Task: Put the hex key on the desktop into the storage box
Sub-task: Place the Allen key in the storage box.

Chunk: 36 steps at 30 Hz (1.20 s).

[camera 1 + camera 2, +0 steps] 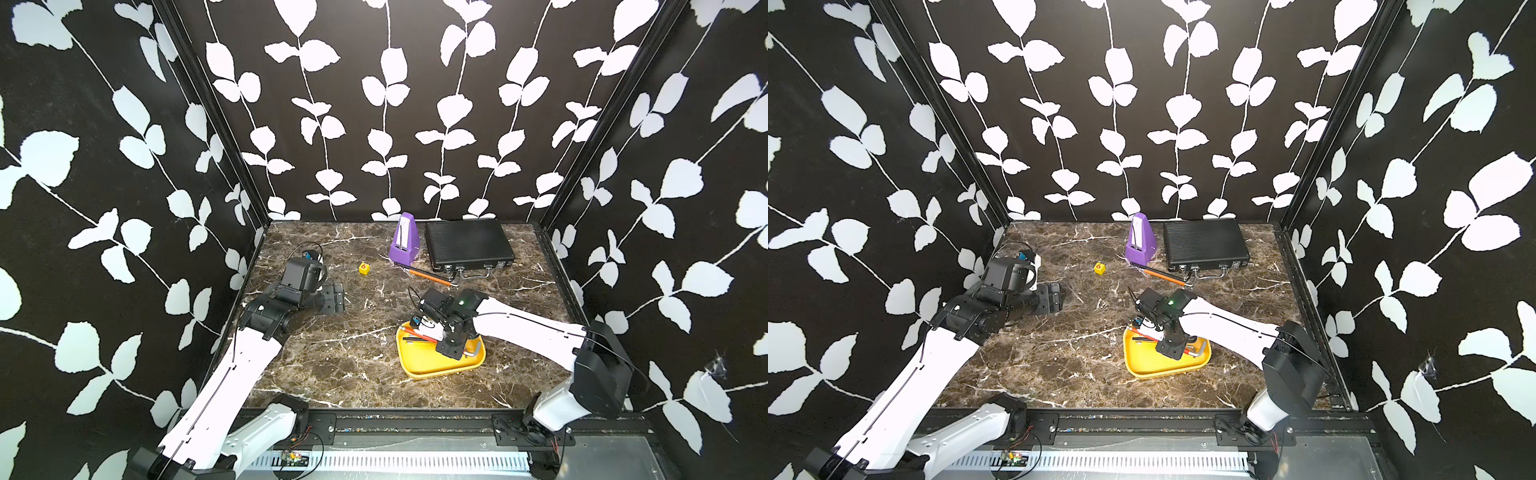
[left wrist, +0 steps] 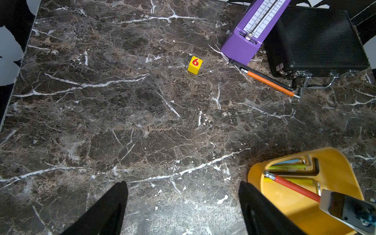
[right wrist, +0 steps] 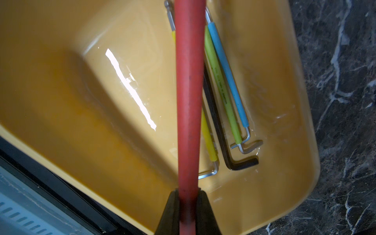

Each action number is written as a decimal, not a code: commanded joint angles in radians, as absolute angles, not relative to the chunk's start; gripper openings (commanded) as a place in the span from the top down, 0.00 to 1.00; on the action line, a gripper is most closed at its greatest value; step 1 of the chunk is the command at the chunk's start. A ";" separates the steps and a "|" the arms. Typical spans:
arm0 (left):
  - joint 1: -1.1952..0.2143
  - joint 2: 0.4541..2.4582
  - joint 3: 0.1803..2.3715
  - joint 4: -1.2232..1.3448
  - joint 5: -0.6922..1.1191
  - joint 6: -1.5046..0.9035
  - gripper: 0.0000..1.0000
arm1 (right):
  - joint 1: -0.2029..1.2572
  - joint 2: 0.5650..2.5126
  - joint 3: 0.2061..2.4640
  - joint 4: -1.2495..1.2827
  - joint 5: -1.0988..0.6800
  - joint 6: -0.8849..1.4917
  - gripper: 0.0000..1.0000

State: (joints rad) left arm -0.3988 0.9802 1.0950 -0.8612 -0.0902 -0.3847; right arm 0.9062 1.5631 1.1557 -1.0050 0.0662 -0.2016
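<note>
Right end effector (image 3: 188,195) clenched on the red-sleeved hex key (image 3: 189,91), held over the storage box (image 1: 419,358) at lower centre-right in a top view (four keys already inside), judged the placing step, next calling for a lowering and release; left end effector (image 2: 183,203) spread, empty.

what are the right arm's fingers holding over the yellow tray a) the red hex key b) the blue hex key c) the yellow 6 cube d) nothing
a: in the right wrist view the right fingers clamp the red hex key above the storage box; the blue hex key lies loose inside it.
</note>
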 commanded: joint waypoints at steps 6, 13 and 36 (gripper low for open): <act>-0.402 0.963 1.085 -0.859 -0.093 -0.394 0.14 | 0.910 1.486 1.110 -1.056 0.075 -0.190 1.00; -0.403 0.967 1.075 -0.847 -0.080 -0.403 0.14 | 0.911 1.545 1.131 -1.054 0.053 -0.208 1.00; -0.402 0.966 1.080 -0.855 -0.072 -0.405 0.14 | 0.904 1.640 1.100 -0.941 0.081 -0.455 1.00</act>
State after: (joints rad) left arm -0.3988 0.9802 1.0889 -0.8612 -0.0853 -0.3973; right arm 0.9051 1.6337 1.1213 -0.9619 0.0799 -0.3985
